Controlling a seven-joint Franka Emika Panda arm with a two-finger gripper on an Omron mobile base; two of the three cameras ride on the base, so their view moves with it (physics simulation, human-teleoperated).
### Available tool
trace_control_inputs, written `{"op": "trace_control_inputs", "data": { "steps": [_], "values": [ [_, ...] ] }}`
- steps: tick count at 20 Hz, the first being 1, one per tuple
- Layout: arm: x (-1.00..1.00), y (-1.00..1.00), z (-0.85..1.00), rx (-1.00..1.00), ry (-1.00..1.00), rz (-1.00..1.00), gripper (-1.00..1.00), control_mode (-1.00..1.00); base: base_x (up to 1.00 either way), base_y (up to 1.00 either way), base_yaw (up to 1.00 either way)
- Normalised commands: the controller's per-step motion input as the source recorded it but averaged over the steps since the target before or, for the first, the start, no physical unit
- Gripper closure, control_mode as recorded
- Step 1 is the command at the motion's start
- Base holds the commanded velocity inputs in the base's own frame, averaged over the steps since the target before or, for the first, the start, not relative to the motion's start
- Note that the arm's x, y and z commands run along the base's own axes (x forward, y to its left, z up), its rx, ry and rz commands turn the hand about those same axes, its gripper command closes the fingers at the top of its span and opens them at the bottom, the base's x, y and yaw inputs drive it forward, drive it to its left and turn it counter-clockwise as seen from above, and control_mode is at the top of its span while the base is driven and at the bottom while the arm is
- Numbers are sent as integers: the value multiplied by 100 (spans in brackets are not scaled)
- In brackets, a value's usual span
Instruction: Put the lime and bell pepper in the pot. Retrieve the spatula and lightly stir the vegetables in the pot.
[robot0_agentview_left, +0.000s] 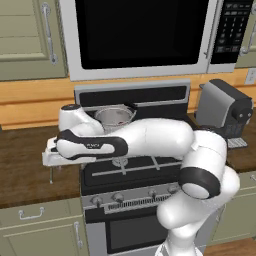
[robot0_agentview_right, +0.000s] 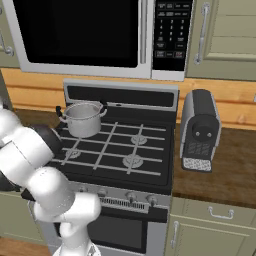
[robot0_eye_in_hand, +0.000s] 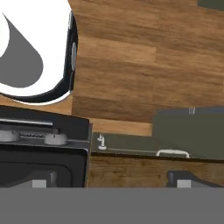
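Note:
The steel pot (robot0_agentview_left: 114, 116) (robot0_agentview_right: 82, 119) stands on the stove's back left burner, its black handles out to the sides. I cannot make out what lies in it. My arm reaches left across the stove front, and the gripper (robot0_agentview_left: 51, 173) (robot0_eye_in_hand: 110, 180) hangs over the front edge of the wooden counter left of the stove, well away from the pot. Its fingertips (robot0_eye_in_hand: 43, 178) stand wide apart with nothing between them, so it is open. The lime, the bell pepper and the spatula are out of view.
A grey coffee machine (robot0_agentview_left: 223, 107) (robot0_agentview_right: 200, 131) sits on the counter right of the stove (robot0_agentview_right: 117, 150). A microwave (robot0_agentview_left: 142, 35) hangs above. Below the gripper lie the wooden counter (robot0_eye_in_hand: 144, 65), the stove knobs (robot0_eye_in_hand: 55, 139) and a drawer handle (robot0_eye_in_hand: 173, 153).

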Motion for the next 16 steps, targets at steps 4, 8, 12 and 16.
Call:
{"op": "trace_control_inputs", "data": {
  "steps": [4,8,12,16],
  "values": [
    [10,68,-41,-2,4,0,-100,-100,0,0,0],
    [32,36,-57,-1,0,0,-100,-100,0,0,0],
    [47,8,-52,0,0,0,-100,-100,0,0,0],
    [38,11,-42,0,0,0,-100,-100,0,0,0]
  ]
}}
